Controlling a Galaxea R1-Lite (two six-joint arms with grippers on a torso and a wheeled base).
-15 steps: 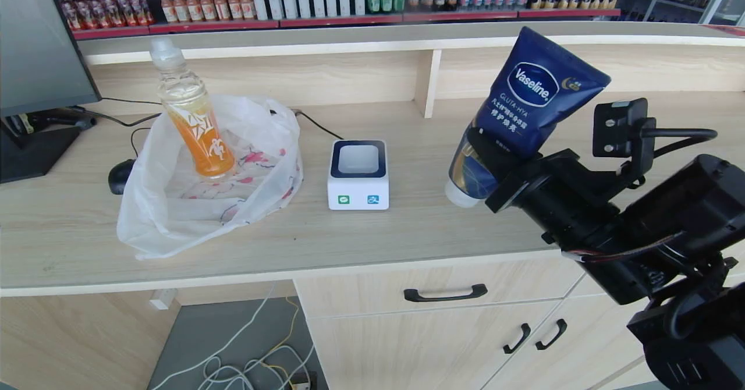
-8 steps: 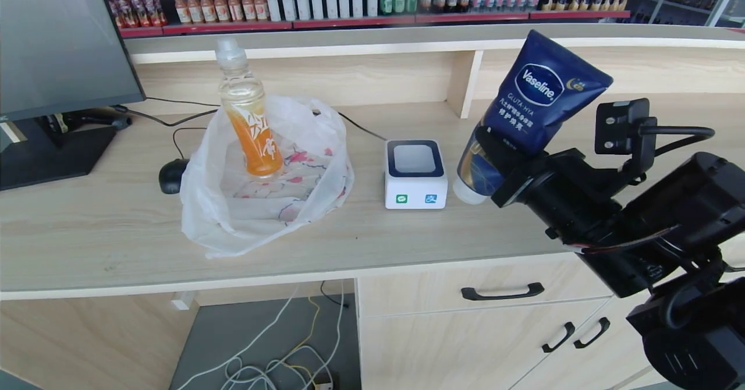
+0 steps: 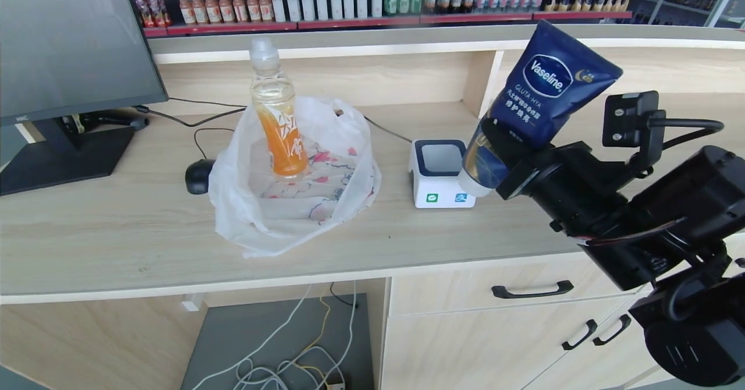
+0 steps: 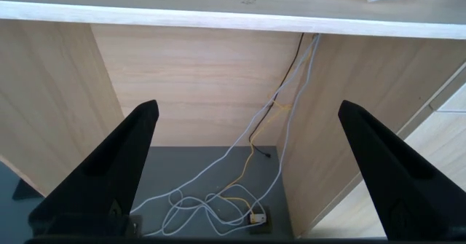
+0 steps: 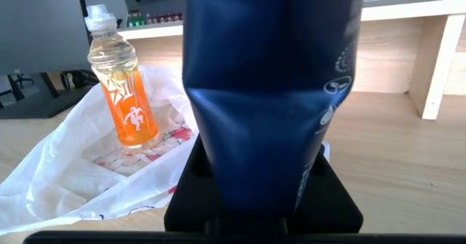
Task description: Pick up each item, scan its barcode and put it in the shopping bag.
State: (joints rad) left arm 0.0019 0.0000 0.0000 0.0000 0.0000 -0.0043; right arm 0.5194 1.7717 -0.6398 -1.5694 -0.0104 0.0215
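Right fingers [image 3: 505, 160] are clamped on the lower body of the blue tube [image 3: 541, 96]. The tube is off the desk [image 3: 116, 233], cap end down and crimped end up, its long axis leaning up and to my right.

The cap hangs at the right front corner of the scanner [image 3: 433, 172]; I can't tell whether it touches. The scanner window lies just to my left of the cap. I judge the scan needs a short carry leftward, with the barcode side turned to the glass.

The bag [image 3: 244, 215] sits farther left, with bare desk between it and the scanner. Its mouth is open. The bottle [image 3: 279, 122] stands upright in its far side, so the near side is the free room.

Left fingers [image 4: 124, 156] are apart, low under the desk edge and well off, so the right arm is the nearer one.
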